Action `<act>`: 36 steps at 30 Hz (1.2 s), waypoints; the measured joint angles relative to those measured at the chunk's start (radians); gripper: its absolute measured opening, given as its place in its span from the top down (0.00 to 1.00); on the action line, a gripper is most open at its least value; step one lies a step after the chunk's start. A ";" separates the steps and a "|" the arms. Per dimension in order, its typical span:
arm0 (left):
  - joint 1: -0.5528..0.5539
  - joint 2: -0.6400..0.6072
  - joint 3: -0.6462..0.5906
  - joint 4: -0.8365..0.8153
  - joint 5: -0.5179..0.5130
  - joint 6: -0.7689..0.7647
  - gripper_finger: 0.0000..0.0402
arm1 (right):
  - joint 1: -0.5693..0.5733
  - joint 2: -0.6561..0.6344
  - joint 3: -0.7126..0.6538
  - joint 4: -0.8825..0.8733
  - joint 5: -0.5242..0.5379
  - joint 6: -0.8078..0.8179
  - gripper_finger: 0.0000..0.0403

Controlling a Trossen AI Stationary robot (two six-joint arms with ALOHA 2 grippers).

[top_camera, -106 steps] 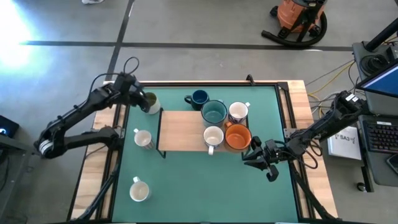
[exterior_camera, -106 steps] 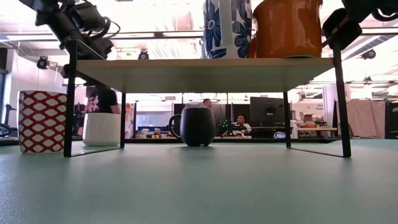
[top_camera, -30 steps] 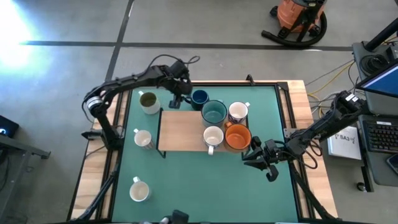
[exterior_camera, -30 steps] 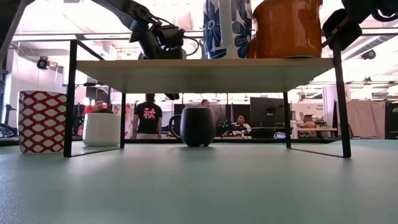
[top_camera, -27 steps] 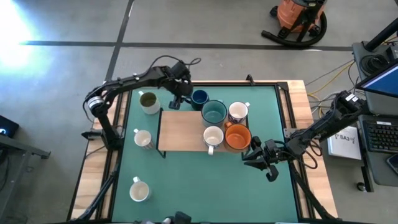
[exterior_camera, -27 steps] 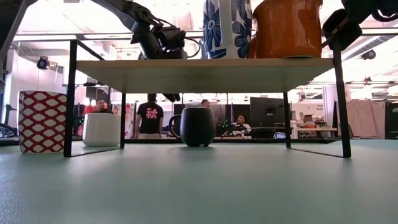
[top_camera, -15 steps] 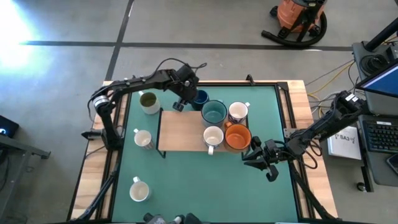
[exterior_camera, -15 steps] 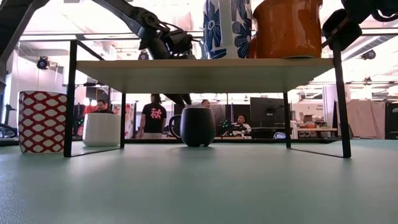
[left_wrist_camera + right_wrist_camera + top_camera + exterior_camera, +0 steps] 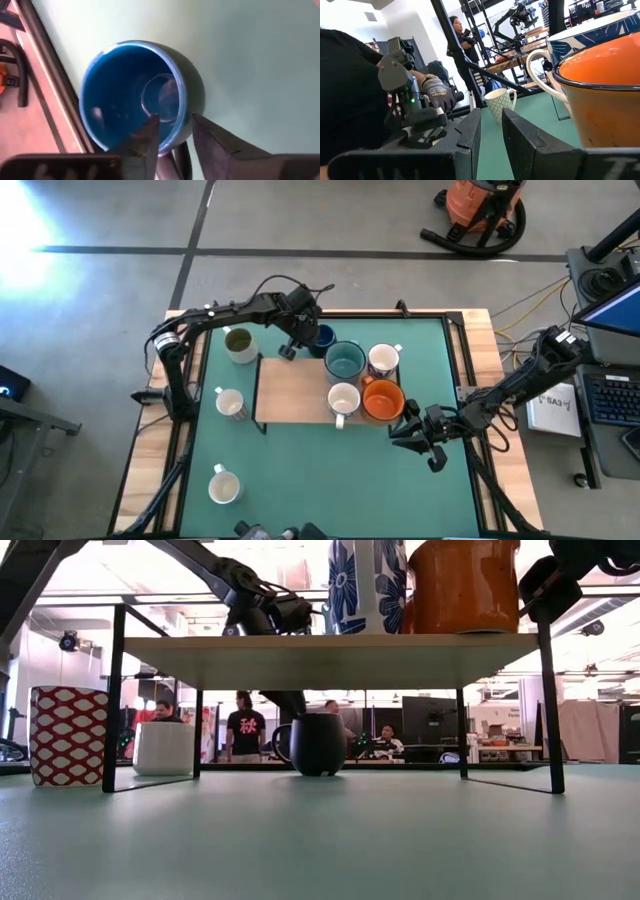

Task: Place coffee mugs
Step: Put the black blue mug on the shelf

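A navy mug (image 9: 321,336) with a blue inside (image 9: 125,95) stands upright on the green table, behind the wooden shelf (image 9: 290,390). My left gripper (image 9: 302,340) is open and comes down at the mug's handle side. One finger (image 9: 150,131) is inside the mug and one finger (image 9: 215,142) outside, with the wall between them. I cannot tell whether they touch the wall. A teal (image 9: 344,361), a patterned (image 9: 383,360), a white (image 9: 343,398) and an orange mug (image 9: 381,401) stand on the shelf. My right gripper (image 9: 396,434) is open and empty beside the orange mug.
An olive-lined mug (image 9: 240,343) stands at the table's far left, and two white mugs (image 9: 230,403) (image 9: 222,485) stand along the left side. In the low view a red-patterned mug (image 9: 68,735) stands by the shelf leg (image 9: 112,700). People show in the room beyond.
My left gripper has gone toward the table's right edge and down, from beside the shelf's far left corner to the navy mug, until its fingers stand on either side of the mug's wall. The mug has stayed where it was.
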 joint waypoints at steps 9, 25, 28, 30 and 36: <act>-0.001 0.005 0.008 0.003 -0.001 0.003 0.93 | 0.000 0.000 0.000 0.000 0.000 0.000 0.83; -0.002 0.005 0.003 -0.048 0.002 0.003 0.94 | 0.000 0.000 0.000 0.000 0.000 0.000 0.83; -0.002 0.005 0.002 -0.048 0.002 0.003 0.94 | 0.000 0.000 0.000 0.000 0.000 0.000 0.83; -0.002 0.005 0.002 -0.048 0.001 0.003 0.93 | 0.000 0.000 0.000 -0.001 0.000 0.000 0.83; 0.003 0.006 0.004 -0.049 0.000 0.003 0.86 | 0.000 0.000 0.000 -0.001 0.000 0.000 0.83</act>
